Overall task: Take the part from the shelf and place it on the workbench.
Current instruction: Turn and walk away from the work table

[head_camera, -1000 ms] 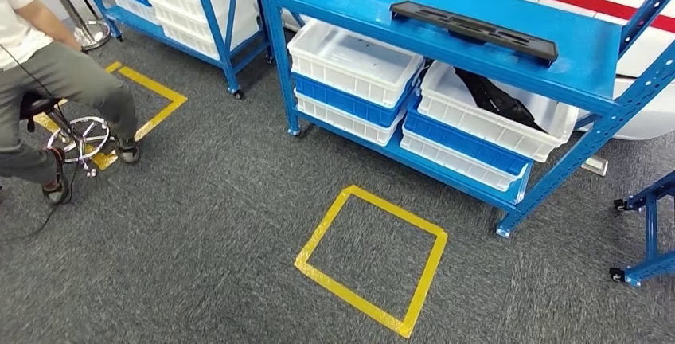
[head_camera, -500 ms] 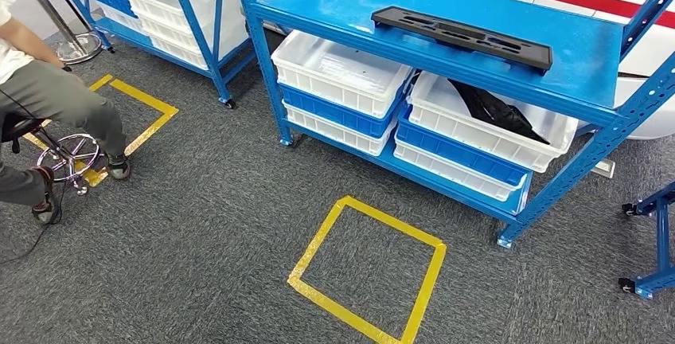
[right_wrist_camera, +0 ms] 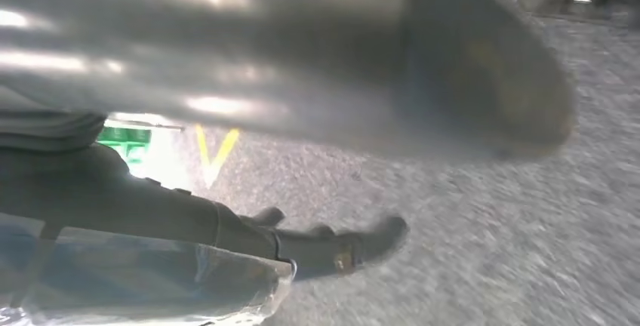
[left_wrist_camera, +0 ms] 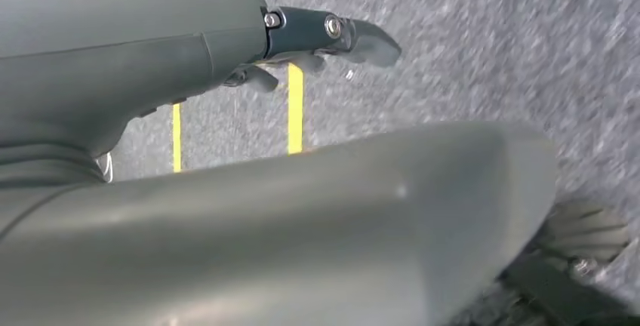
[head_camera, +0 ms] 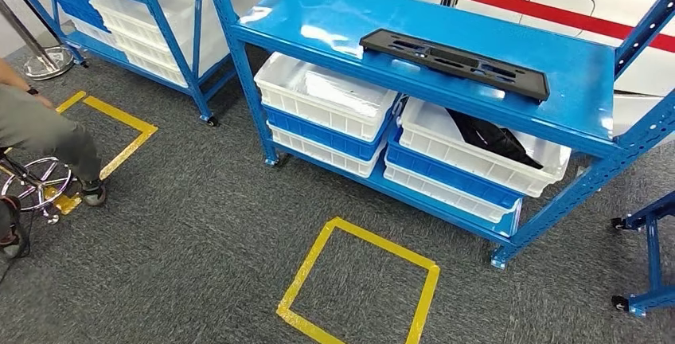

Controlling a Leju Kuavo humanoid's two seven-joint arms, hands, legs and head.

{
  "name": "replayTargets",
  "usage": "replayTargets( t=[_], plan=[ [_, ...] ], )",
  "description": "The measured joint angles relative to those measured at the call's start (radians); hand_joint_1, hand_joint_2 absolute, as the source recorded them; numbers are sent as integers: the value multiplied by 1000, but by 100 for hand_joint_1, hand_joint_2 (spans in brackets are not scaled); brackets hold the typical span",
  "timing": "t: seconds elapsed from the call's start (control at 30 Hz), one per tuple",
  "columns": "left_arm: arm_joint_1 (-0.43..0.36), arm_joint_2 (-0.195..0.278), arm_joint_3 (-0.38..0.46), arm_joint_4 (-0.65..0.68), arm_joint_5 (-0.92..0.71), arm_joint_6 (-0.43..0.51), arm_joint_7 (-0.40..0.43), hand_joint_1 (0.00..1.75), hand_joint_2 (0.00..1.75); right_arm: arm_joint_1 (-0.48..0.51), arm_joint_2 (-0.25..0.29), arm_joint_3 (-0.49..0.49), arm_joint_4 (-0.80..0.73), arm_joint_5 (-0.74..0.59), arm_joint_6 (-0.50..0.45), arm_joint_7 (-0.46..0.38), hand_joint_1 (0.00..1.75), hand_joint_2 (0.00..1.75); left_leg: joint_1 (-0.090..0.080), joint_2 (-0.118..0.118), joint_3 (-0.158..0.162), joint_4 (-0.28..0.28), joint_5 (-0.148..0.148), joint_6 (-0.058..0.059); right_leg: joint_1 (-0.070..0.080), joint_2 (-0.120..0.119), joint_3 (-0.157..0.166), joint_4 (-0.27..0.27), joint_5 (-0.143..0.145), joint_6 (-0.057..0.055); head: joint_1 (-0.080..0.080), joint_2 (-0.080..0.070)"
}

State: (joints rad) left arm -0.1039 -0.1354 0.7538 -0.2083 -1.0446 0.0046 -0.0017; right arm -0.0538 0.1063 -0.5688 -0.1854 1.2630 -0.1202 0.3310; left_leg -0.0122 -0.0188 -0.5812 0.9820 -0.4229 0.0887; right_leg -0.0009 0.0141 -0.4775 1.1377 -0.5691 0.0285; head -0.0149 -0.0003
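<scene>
On the blue shelf's top deck lies my black slotted part, out of reach, while my left hand and right hand hang with fingers loosely apart, holding nothing.

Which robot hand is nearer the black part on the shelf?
Probably right, since the part sits right of centre in the head view. Neither is close: the left robot hand and the right robot hand both hang low over the carpet, away from the shelf.
</scene>
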Motion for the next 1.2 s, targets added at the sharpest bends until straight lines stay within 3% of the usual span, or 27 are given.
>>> replayTargets(
  t=[0.07, 0.1, 0.13, 0.17, 0.2, 0.23, 0.27, 0.3, 0.33, 0.4, 0.47, 0.53, 0.6, 0.63, 0.67, 0.77, 0.8, 0.87, 0.93, 1.0, 1.07, 1.13, 1.17, 1.2],
  plan=[
    [-2, -2, 0, 0, -1, 0, 0, 0, 0, -2, -3, 0, 0, 0, 0, 0, 0, 0, 4, 0, 21, -2, -21, -6, -2, -2, -94, 108, -51, -11, 1, 0],
    [-2, -3, 0, 0, -1, 0, 0, 0, 0, -1, -5, 0, 0, 0, 0, 1, 0, 0, 6, -1, 34, -2, -33, -10, -4, -2, -130, 130, -85, -15, 1, 0],
    [-1, -4, 0, 0, -2, 0, 0, 0, 0, 1, -6, -1, 0, 0, 0, 2, 0, 0, 9, -3, 48, -2, -45, -14, -7, -2, -152, 127, -108, -13, 1, 0],
    [1, -5, 0, 0, -2, 0, 1, 0, 0, 3, -8, -1, 0, 0, 0, 2, 0, 0, 12, -4, 66, -2, -59, -20, -12, -3, -163, 95, -106, -2, 2, 0],
    [2, -6, 0, 1, -2, 0, 1, 0, 0, 5, -9, -1, 0, 0, 0, 2, 0, 0, 15, -4, 83, -2, -73, -27, -18, -4, -164, 45, -74, 17, 2, 0],
    [3, -6, 0, 1, -3, 0, 1, 0, 0, 8, -10, -1, 1, 0, 0, 3, 0, 0, 16, -5, 98, 0, -89, -34, -24, -8, -162, -10, -17, 41, 4, 0],
    [3, -6, 0, 1, -3, 0, 2, 0, 0, 8, -9, -1, 1, 1, 0, 3, 0, 0, 15, -4, 110, 1, -107, -42, -28, -17, -155, -59, 38, 54, 6, 0],
    [2, -6, 0, 1, -3, 1, 2, 0, 0, 7, -9, -1, 2, 1, 0, 3, 0, 0, 13, -3, 119, 3, -123, -49, -28, -24, -148, -86, 82, 53, 5, 0],
    [0, -6, 0, 1, -3, 2, 3, 0, 0, 6, -8, -1, 2, 2, 0, 3, 0, 0, 12, -2, 129, 7, -134, -54, -28, -29, -142, -97, 106, 39, 3, 0],
    [-4, -7, 0, 1, -3, 4, 3, 0, 0, 3, -8, -1, 1, 3, 0, 4, 0, 0, 16, 2, 138, 23, -142, -62, -27, -28, -124, -100, 108, 1, -3, 0],
    [-7, -7, 0, 1, -3, 5, 3, 0, 0, 3, -9, -1, 1, 3, 0, 4, 0, 0, 21, 6, 110, 89, -138, -70, -28, -25, -107, -102, 100, -22, -5, 0],
    [-7, -8, 0, 1, -3, 4, 3, 0, 0, 1, -9, -1, 1, 5, 2, 1, 0, 87, 24, 12, 32, 205, -168, -80, -27, -25, -92, -103, 88, -35, -5, 0],
    [-4, -9, 0, 2, -3, 4, 3, 0, 0, -1, -9, -1, 1, 7, 4, -5, 0, 175, 25, 15, -49, 288, -228, -87, -25, -22, -78, -103, 75, -40, -5, 0],
    [-3, -10, 0, 2, -3, 4, 2, 0, 0, -1, -9, -1, 1, 7, 5, -7, 0, 175, 25, 15, -72, 292, -240, -86, -24, -20, -69, -103, 69, -39, -5, 0],
    [-3, -10, 0, 2, -3, 4, 0, 0, 0, 0, -9, -1, 1, 8, 6, -8, 0, 175, 25, 15, -81, 267, -227, -83, -23, -18, -59, -103, 61, -38, -5, 0],
    [-3, -8, 0, 2, -6, 3, -7, 0, 0, 0, -7, -1, 1, 5, 8, -8, 0, 175, 18, 15, -56, 111, -79, -60, -20, -14, -36, -106, 40, -32, -4, 0],
    [-3, -7, 0, 2, -8, 2, -8, 0, 0, -1, -6, -1, 1, 4, 9, -8, 0, 175, 13, 13, -50, 81, -52, -51, -19, -12, -31, -108, 34, -27, -5, 0],
    [-3, -6, 0, 2, -12, 2, -9, 0, 0, -4, -5, -1, 1, 2, 9, -8, 0, 175, 4, 10, -50, 73, -51, -40, -16, -9, -26, -115, 24, -16, -8, 0],
    [-4, -8, 0, 2, -14, 2, -8, 0, 0, -5, -6, -2, 0, 0, 8, -8, 0, 175, 8, 7, -37, 53, -30, -35, -11, -10, -20, -111, 13, -7, -8, 0],
    [-4, -9, 0, 2, -15, 3, -8, 0, 0, -5, -7, -4, 0, -5, 5, -7, 0, 87, 13, 7, -23, 38, -14, -31, -7, -11, -41, -53, -19, -8, -6, 0],
    [-7, -10, 0, 2, -16, 3, -8, 0, 0, -4, -8, -10, 0, -12, 4, -6, 0, 0, 7, 11, -19, 37, -18, -24, -8, -11, -108, 65, -70, -15, -3, 0],
    [-8, -10, 0, 2, -16, 2, -7, 0, 0, -2, -9, -15, 0, -15, 3, -5, 0, 0, 0, 14, -15, 37, -24, -19, -9, -11, -162, 137, -85, -11, -3, 0],
    [-8, -10, 0, 2, -17, 0, -7, 0, 0, -2, -9, -18, 0, -15, 3, -5, 0, 0, -3, 17, -11, 37, -28, -18, -9, -12, -164, 122, -67, -3, -2, 0],
    [-7, -11, 0, 2, -18, -1, -8, 0, 0, -2, -10, -20, 0, -15, 4, -4, 0, 0, -5, 21, -6, 37, -32, -19, -7, -15, -147, 68, -34, 4, -2, 0]
  ],
)
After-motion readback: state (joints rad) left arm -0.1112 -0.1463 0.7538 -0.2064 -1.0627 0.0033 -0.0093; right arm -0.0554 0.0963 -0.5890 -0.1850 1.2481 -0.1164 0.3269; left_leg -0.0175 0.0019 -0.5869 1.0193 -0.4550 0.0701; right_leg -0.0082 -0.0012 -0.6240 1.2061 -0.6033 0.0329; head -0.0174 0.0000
